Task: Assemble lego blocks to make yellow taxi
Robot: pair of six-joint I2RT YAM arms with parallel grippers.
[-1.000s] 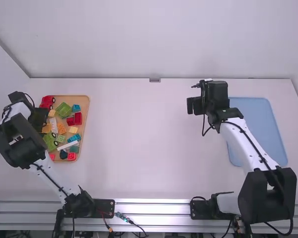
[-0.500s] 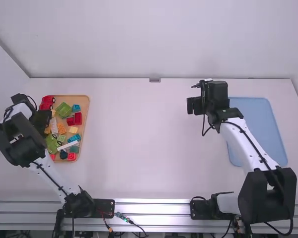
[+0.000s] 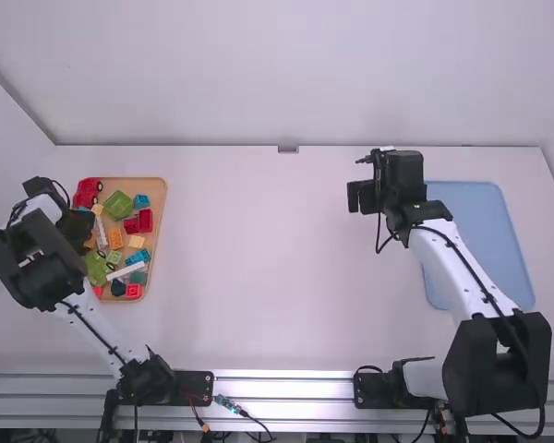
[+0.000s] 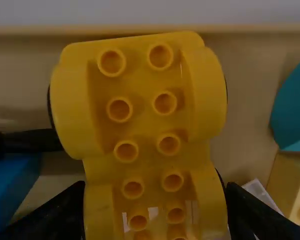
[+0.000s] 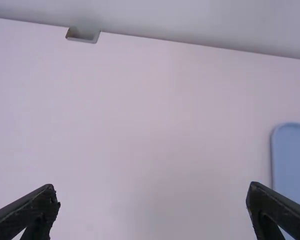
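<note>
High view | left gripper (image 3: 77,227) angled down over tray (image 3: 157,196), closing on yellow base (image 4: 142,115) | right gripper (image 3: 360,197) spread

Free passage between crowded tan tray (image 3: 160,198) and right arm (image 3: 452,268).

Yellow base (image 4: 147,117) — cropped in left wrist view; blue tray (image 5: 295,160) — cropped in right.
</note>
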